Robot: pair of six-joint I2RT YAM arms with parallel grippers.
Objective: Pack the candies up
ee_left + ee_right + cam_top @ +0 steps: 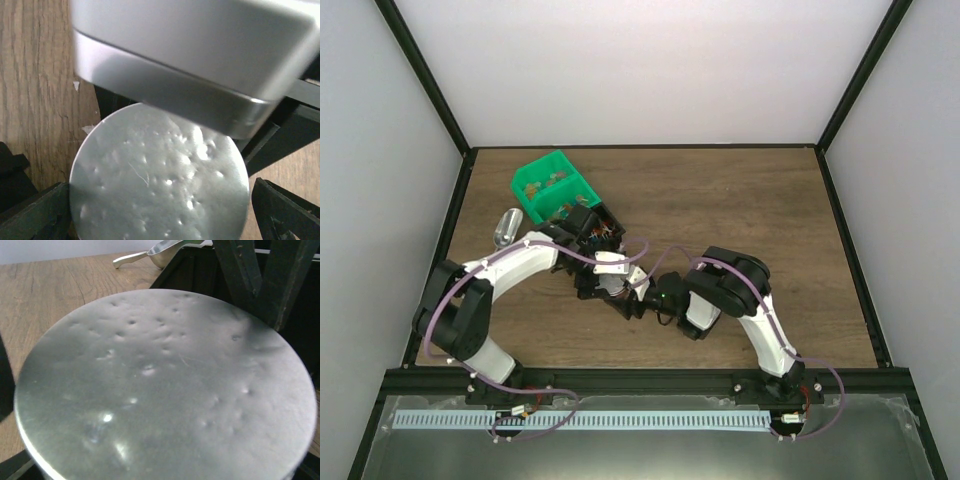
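Wood table [750,200] open rightward; arms fold inward, left gripper [160,215] and right gripper [630,305] straddling dimpled tin [165,385], grip unclear

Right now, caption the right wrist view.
Dented round metal lid fills the frame, a metal scoop lying on the wooden table behind.

The round tin [165,390] is dimpled, softly shining metal, the table [55,290] matt grained wood, the bin [542,188] green plastic.

Overhead view down onto whole table [740,200], both wrist views close on one metal disc [160,185]
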